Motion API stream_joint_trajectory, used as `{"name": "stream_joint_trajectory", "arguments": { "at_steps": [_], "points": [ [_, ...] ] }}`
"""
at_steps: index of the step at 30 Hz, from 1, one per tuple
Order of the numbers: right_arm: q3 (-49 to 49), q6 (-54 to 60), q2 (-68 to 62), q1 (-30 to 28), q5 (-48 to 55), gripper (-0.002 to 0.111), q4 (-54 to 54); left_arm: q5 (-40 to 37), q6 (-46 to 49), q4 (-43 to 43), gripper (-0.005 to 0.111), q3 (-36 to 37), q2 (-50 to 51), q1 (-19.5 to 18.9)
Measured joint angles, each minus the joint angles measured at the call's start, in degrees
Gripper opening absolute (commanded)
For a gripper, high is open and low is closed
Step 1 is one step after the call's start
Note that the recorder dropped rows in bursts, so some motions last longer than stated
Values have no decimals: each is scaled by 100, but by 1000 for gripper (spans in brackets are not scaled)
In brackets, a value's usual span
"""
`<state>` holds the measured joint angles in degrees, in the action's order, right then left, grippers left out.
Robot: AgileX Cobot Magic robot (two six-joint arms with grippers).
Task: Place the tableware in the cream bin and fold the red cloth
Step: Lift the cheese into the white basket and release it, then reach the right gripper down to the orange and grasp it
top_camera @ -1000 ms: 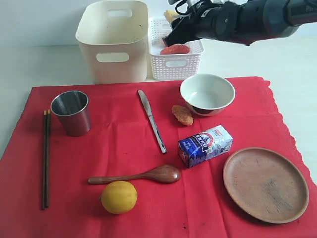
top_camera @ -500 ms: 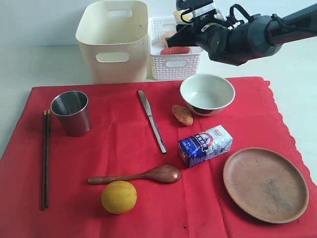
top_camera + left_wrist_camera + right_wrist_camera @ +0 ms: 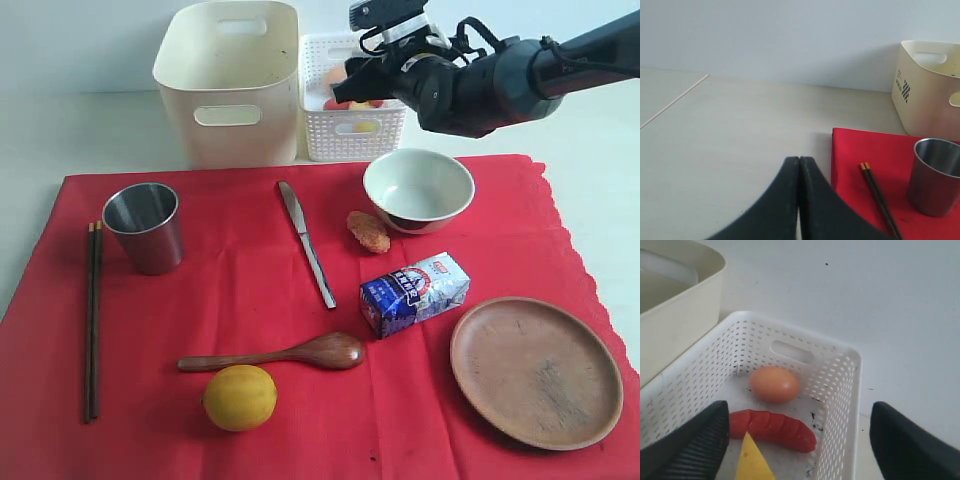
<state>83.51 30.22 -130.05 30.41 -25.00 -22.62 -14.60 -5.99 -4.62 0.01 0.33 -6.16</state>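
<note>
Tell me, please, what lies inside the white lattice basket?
Inside the white basket lie a brown egg, a red sausage and a yellow cheese wedge. The open right fingers cover part of its near side, so anything there cannot be seen.

1. The small blue milk carton (image 3: 414,292), lying toward the worktop's right side, carries a white and red printed label. Its characters are too small to read.
2. The tall cream plastic bin (image 3: 927,90) bears a dark dotted square mark beside a line of tiny print, which is unreadable.
</note>
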Motion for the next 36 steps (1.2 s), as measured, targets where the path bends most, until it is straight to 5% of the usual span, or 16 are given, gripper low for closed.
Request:
{"name": "stream_joint_trajectory", "arguments": {
  "at_steps": [8,14,18,25,30,36],
  "points": [
    [0,66,90,0,238,81,23,0,0,0,1,0,0,0],
    [0,352,674,0,1352,80,23,0,0,0,1,0,0,0],
    [0,426,1444,22,2765,61,23,0,0,0,1,0,0,0],
    [0,444,2316,22,4555,3,34,0,0,0,1,0,0,0],
    [0,975,2359,22,5400,0,-194,0,0,0,1,0,0,0],
    [0,3136,2363,22,6850,0,-1878,0,0,0,1,0,0,0]
  ]
}}
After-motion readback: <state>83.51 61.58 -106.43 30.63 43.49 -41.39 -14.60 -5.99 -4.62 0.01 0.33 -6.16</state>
